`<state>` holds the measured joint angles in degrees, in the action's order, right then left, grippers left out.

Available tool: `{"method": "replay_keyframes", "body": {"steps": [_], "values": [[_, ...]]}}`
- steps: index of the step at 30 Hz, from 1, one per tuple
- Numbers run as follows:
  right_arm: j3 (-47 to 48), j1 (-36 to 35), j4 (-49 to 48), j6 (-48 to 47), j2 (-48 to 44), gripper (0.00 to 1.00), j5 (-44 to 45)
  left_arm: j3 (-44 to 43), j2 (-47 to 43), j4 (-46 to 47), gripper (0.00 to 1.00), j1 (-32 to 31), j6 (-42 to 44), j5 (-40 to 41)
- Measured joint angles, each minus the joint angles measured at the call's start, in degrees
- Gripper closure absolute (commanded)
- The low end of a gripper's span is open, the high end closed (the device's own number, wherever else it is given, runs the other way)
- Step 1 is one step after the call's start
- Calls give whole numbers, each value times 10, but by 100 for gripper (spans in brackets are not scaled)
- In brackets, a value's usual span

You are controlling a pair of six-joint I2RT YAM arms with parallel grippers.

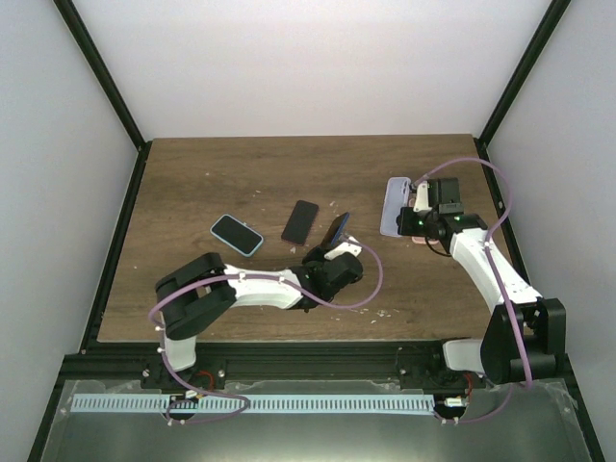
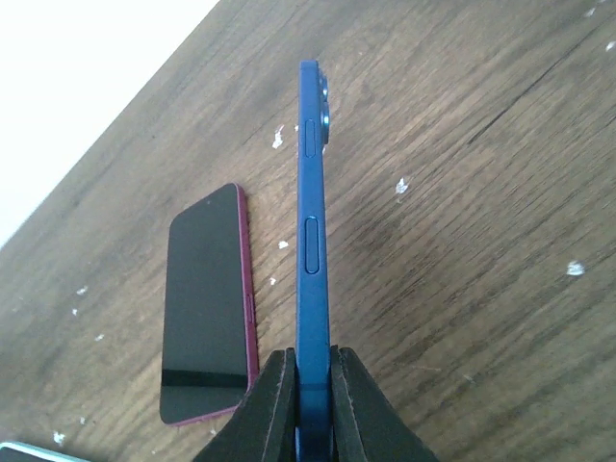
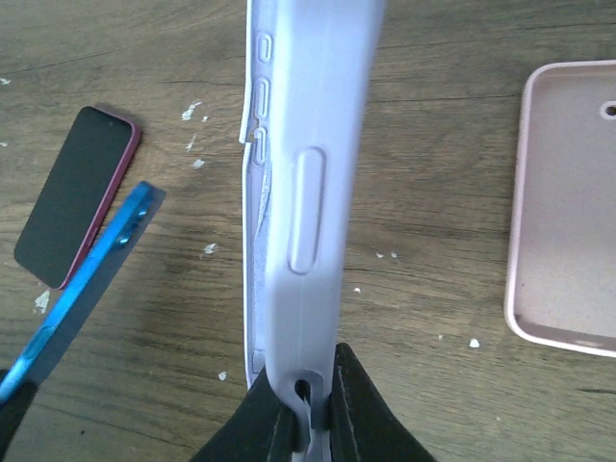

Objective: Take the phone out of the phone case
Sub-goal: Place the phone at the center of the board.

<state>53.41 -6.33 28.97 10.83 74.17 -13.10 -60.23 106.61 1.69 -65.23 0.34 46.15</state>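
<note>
Left hand (image 2: 313, 371) clamped on bottom end of blue phone (image 2: 310, 241). Phone bare, edge-on, side buttons and camera bump showing, over worktop (image 2: 462, 192) beside red phone (image 2: 207, 298) lying screen-up. Right hand (image 3: 310, 395) pinched tight on end of lavender case (image 3: 308, 144), well apart from blue phone. Pink case (image 3: 568, 212) lies nearby.

A brown wood-grain table (image 1: 241, 173) is seen from above. Near its centre a dark-screened phone with a red edge (image 1: 300, 221) is laid flat, screen up, its length running from 12 to 6 o'clock with a slight tilt. At roughly 8 o'clock from it, just beside, a light-blue-rimmed phone (image 1: 237, 234) is laid flat at a slant. Towards 3 o'clock, near the right edge, an empty pink case (image 3: 568, 207) is laid open side up. White specks (image 2: 402, 185) are scattered over the wood.
</note>
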Motion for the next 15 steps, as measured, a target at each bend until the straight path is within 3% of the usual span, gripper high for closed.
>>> {"method": "replay_keyframes", "body": {"steps": [8,15], "values": [[-3,0,-4,-10,0,99,-24,-63,97,-6,100,3,76,61],[-7,0,-4,-10,0,99,-34,-115,147,-28,99,13,84,97]]}}
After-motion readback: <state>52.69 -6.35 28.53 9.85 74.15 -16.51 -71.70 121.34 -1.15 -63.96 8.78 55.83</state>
